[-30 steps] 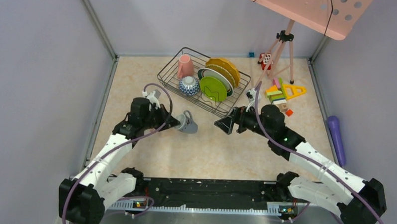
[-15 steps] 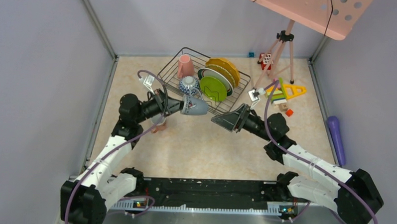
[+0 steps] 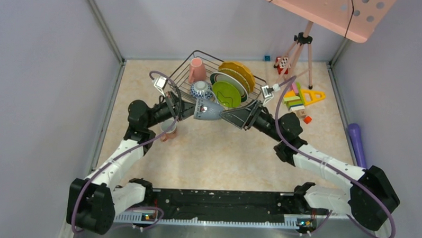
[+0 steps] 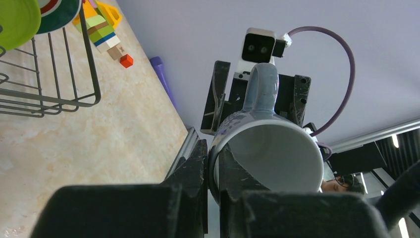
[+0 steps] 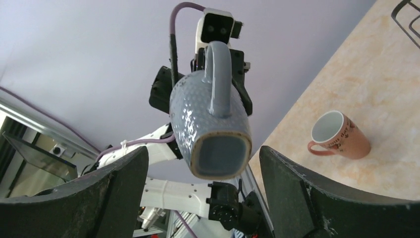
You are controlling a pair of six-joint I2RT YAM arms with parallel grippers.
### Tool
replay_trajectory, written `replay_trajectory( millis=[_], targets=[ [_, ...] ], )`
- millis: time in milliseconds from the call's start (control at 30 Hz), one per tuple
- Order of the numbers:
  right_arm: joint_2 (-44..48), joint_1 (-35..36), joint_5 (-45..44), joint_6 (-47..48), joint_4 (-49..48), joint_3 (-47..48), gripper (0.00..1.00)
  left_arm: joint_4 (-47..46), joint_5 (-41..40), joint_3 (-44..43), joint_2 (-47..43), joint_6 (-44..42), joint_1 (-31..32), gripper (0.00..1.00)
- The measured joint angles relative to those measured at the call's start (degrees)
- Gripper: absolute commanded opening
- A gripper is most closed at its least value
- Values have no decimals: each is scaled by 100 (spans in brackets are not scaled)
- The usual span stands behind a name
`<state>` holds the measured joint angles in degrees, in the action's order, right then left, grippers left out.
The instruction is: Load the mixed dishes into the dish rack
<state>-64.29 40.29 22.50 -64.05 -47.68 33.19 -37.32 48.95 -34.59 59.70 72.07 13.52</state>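
The left end effector [image 4: 212, 164] pinches only the rim wall of the blue-grey mug [image 5: 210, 124], in the air just before the dish rack [image 3: 179, 68]. If that thin grip lets go early, the mug drops to the worktop [image 3: 223, 156]. It lies level, its long axis left to right, mouth leftward and base rightward. The handle probably points mostly back. The right end effector [image 3: 226, 116] gapes around the base, apparently not touching.
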Motion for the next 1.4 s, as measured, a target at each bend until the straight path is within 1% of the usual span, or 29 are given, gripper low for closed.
replay_trajectory(
  millis=[133, 333, 367, 400, 467, 500, 533, 567, 600, 667, 767, 833, 867, 1033, 1067, 1133, 1267, 1300, 1333, 1400],
  targets=[
    [-282, 20, -24, 61, -120, 234, 74, -256, 94, 70, 146, 179, 39, 0],
    [-599, 74, -22, 57, -116, 420, 72, -435, 138, 74, 197, 297, 61, 0],
    [-599, 81, -17, 61, -111, 435, 66, -457, 140, 74, 197, 306, 61, 0],
    [-599, 83, -17, 63, -116, 444, 58, -483, 138, 74, 197, 317, 68, 0],
    [-597, 92, 4, 52, -192, 446, 49, -498, 122, 74, 197, 313, 66, 0],
    [-597, 98, 2, 76, -214, 450, 42, -472, 114, 74, 199, 310, 63, 0],
    [-597, 96, 11, 81, -205, 459, 26, -479, 111, 74, 205, 313, 66, 0],
    [-599, 96, 2, 72, -195, 474, 7, -487, 105, 74, 205, 313, 63, 0],
    [-599, 96, 2, 92, -197, 476, 0, -501, 94, 74, 208, 304, 66, 3],
    [-597, 96, 2, 94, -190, 479, 0, -498, 94, 74, 208, 293, 66, 14],
    [-568, 96, -28, 153, -17, 531, 0, -424, 76, 74, 208, 168, 66, 41],
    [-498, 105, -92, 293, 219, 562, 0, -249, 66, 68, 199, -9, 81, 52],
    [-435, 105, -149, 374, 402, 562, 0, -39, 46, 48, 181, -125, 90, 56],
    [-247, 9, -295, 789, 1209, 710, 0, 1283, -334, -118, -13, -968, 101, 62],
    [-208, -52, -302, 909, 1390, 787, 0, 1617, -472, -155, -103, -1176, 101, 63],
    [-142, -179, -326, 1156, 1753, 925, 0, 2092, -710, -212, -262, -1486, 101, 68],
    [-13, -501, -501, 1840, 2789, 1421, 0, 3128, -1329, -332, -713, -2164, 96, 74],
    [-9, -568, -597, 2103, 3091, 1613, 0, 3425, -1510, -387, -822, -2332, 90, 79],
    [-9, -599, -667, 2299, 3298, 1749, 0, 3654, -1665, -437, -898, -2461, 87, 90],
    [-11, -629, -828, 2817, 3748, 2055, 0, 4085, -1976, -533, -1005, -2723, 87, 97]
  ],
)
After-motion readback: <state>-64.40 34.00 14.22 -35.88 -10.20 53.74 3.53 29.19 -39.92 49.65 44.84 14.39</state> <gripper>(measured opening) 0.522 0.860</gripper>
